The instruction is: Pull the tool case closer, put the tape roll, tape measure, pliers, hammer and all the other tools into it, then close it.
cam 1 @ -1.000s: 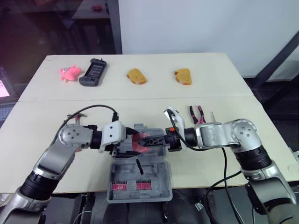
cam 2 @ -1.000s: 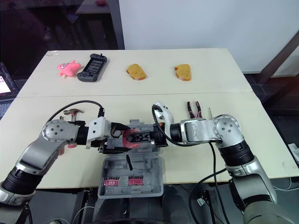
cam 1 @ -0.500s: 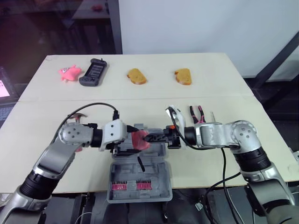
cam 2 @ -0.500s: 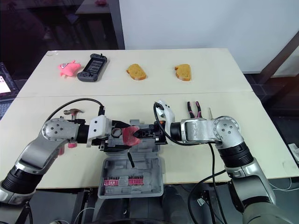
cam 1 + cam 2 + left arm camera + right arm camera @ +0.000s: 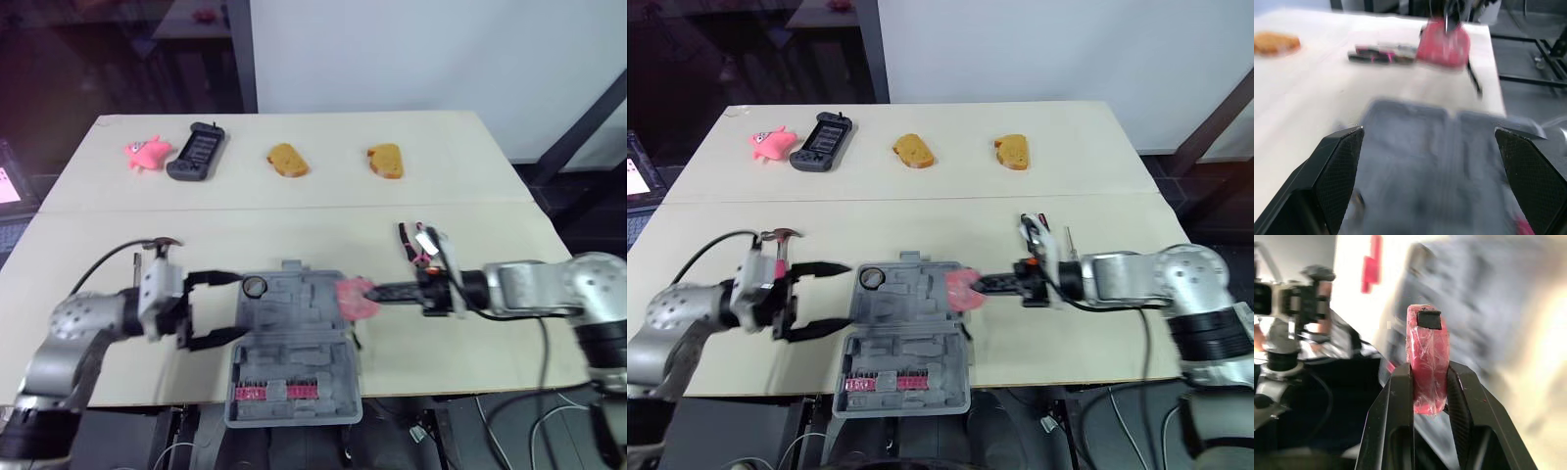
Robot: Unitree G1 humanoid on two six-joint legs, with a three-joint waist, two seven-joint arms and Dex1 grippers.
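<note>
Counter (image 5: 549,206): cream top with a dark room and a white wall behind. Along its far edge lie a pink toy (image 5: 144,153), a black handset (image 5: 196,153) and bread slices (image 5: 286,160).
Tool case (image 5: 294,323), eye views: lies open at the counter's near edge, so the pull looks done. A red bit row sits in its near half.
Tape measure (image 5: 355,296), eye views: pink, gripped by the right hand (image 5: 372,292) at the case's right rim, not yet inside.
Left hand (image 5: 233,307), eye views: fingers spread wide, empty, at the case's left side.
Pliers (image 5: 415,242), eye views: on the counter beyond the right arm, unpacked.
Hammer (image 5: 780,236), eye views: its head pokes out beyond the left arm, unpacked.
Left wrist view: wide fingers (image 5: 1337,166) frame the blurred case, with the tape measure and pliers beyond it.
Right wrist view: fingers (image 5: 1400,396) are clamped on the tape measure's two flat faces.
Progress, judged: early. The tape measure and the remaining tools still have to go in, then the lid is closed.
</note>
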